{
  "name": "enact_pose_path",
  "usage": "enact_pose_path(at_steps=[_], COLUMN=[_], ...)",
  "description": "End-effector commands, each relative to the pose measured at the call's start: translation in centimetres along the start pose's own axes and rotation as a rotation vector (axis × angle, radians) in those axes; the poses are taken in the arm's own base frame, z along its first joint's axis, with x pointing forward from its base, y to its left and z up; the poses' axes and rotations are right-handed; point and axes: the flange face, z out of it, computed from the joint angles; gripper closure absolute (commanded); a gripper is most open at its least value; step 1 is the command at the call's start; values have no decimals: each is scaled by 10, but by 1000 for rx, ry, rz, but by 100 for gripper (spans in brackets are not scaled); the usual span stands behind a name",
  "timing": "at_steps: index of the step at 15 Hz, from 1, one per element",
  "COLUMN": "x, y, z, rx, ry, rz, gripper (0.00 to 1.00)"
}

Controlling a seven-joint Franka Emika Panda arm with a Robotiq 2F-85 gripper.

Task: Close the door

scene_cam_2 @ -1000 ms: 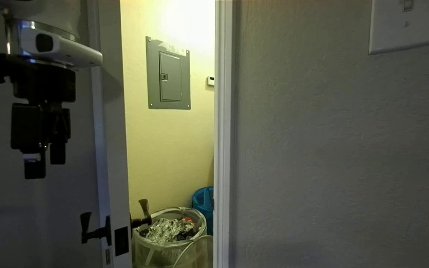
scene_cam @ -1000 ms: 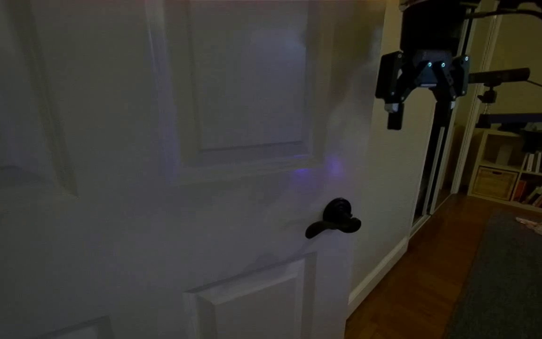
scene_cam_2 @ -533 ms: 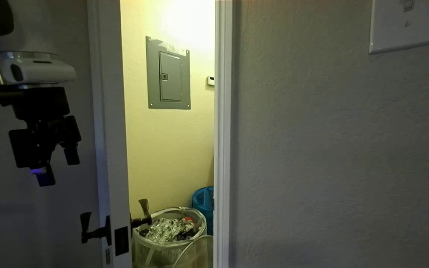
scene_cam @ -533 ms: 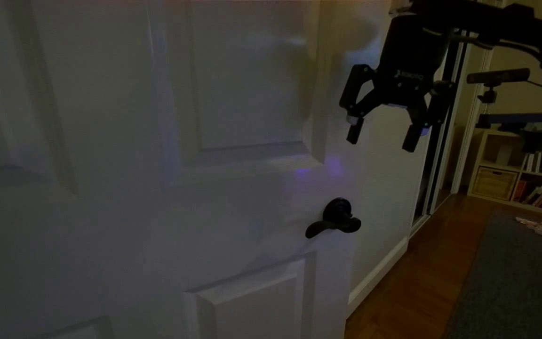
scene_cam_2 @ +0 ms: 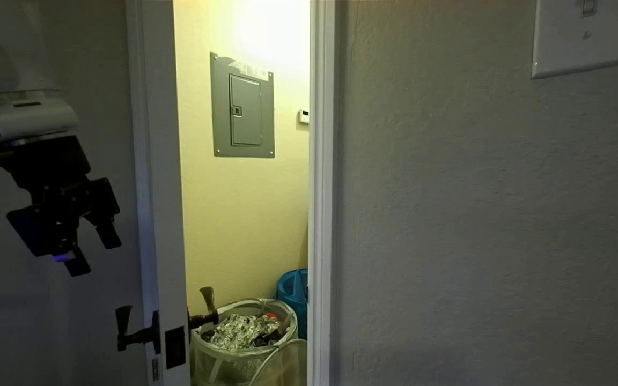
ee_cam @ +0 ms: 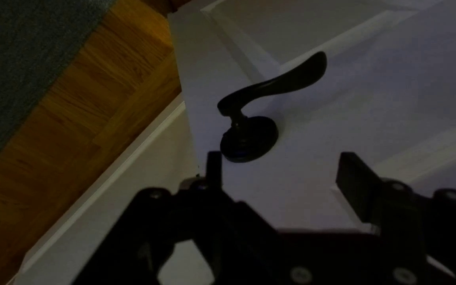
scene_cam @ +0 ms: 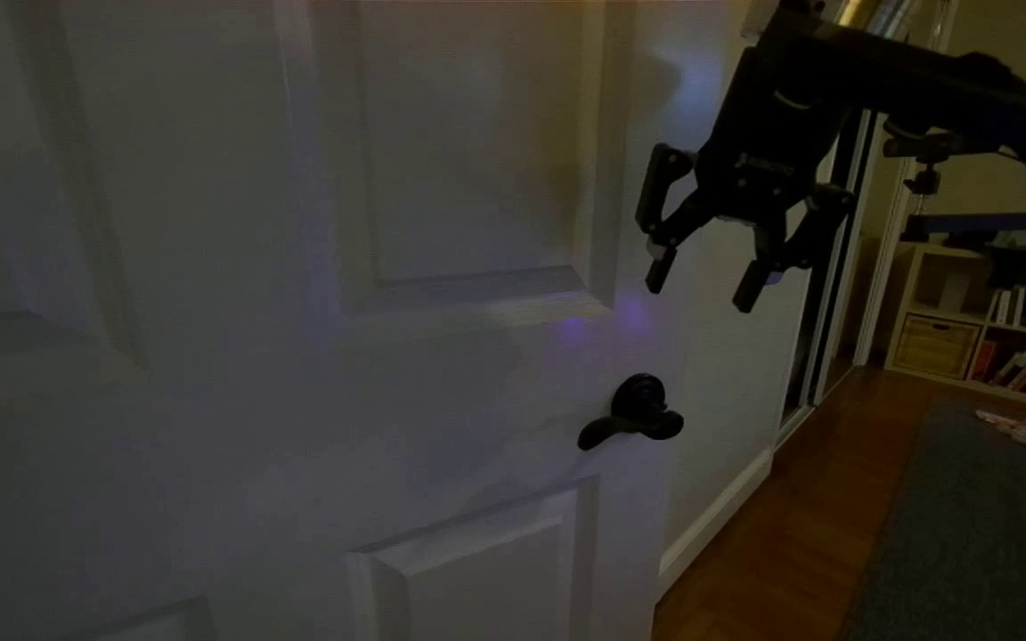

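The white panelled door [scene_cam: 255,445] fills most of an exterior view. In an exterior view the door [scene_cam_2: 161,203] stands ajar, with a lit gap between its edge and the frame. Its black lever handle [scene_cam: 642,414] sits near the free edge; it also shows in an exterior view [scene_cam_2: 137,335] and in the wrist view [ee_cam: 275,85]. My gripper [scene_cam: 701,294] is open and empty, tilted, above the handle and apart from it. In the wrist view the gripper's fingers [ee_cam: 279,170] are spread wide, with the door face beyond and the handle ahead near the left finger.
Behind the door, a basket [scene_cam_2: 223,359] with foil-like stuff, a blue bin [scene_cam_2: 292,289] and a grey electrical panel [scene_cam_2: 244,112] show. The white door frame [scene_cam_2: 321,193] borders the gap. A wall [scene_cam: 745,356] with baseboard, a rug [scene_cam: 976,534] and a bookshelf [scene_cam: 976,347] lie beyond.
My gripper has moved down and tilted; in an exterior view it has also shifted left. Its fingers now show more spread from that side. The door and handle have not moved.
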Motion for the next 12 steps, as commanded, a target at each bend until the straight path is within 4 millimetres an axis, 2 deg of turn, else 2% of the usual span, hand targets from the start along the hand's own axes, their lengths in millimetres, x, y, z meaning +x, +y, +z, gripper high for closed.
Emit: enact_pose_path(at_steps=[1, 7, 12], x=[3, 26, 48], y=[8, 8, 5], z=[-2, 0, 1], rx=[8, 4, 10], ry=[61, 128, 183], rz=[63, 144, 177], gripper=[53, 93, 100])
